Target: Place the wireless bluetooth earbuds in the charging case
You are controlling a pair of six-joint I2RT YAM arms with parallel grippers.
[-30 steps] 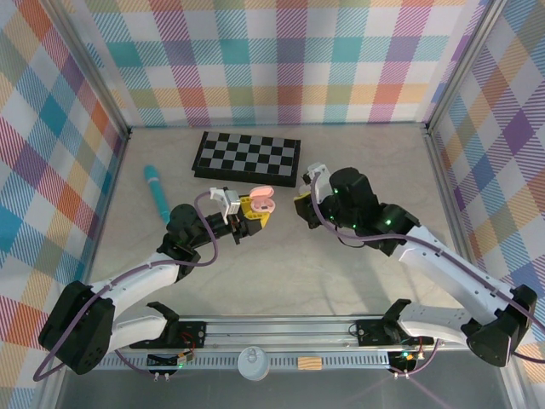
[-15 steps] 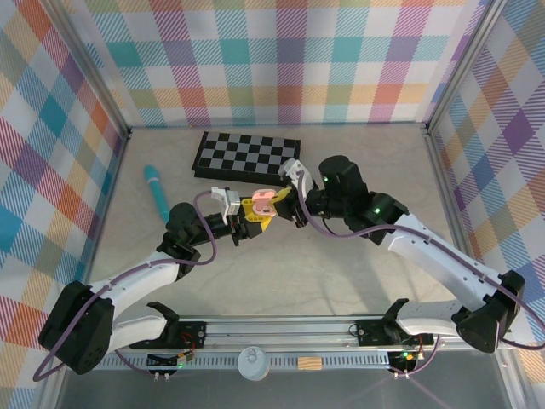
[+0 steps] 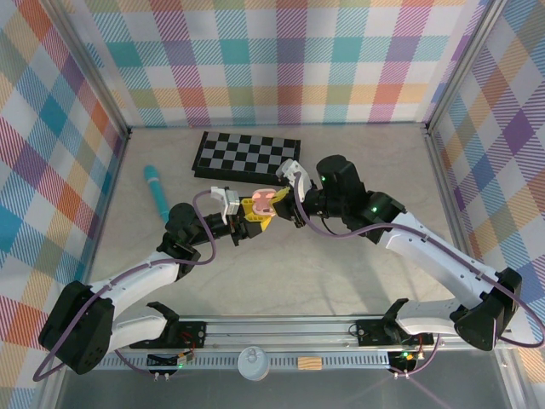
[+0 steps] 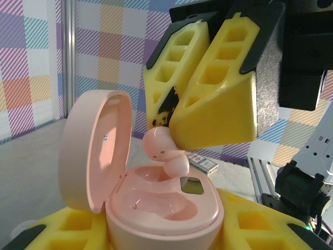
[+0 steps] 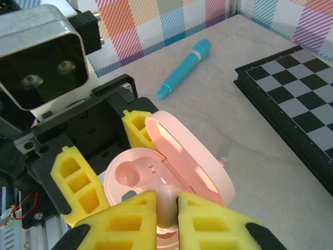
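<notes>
A pale pink charging case (image 4: 161,208) with its lid (image 4: 88,151) swung open sits between the yellow pads of my left gripper (image 4: 161,237), which is shut on it. In the top view the case (image 3: 265,200) hangs above the table's middle, with the left gripper (image 3: 247,213) at its left. My right gripper (image 5: 167,219) is shut on a pink earbud (image 5: 167,205). That earbud (image 4: 164,151) hangs tip-down just above the case's far well, and I cannot tell if it touches. The near well (image 5: 120,174) holds nothing. From above, the right gripper (image 3: 286,203) meets the case from the right.
A folded chessboard (image 3: 247,157) lies at the back of the table. A teal pen (image 3: 157,192) lies at the back left. A small printed box (image 4: 203,164) rests on the table beyond the case. Plaid walls close in three sides.
The right gripper has swung left with the earbud, from beside the chessboard to right over the open case. The left arm and the case have stayed put.
</notes>
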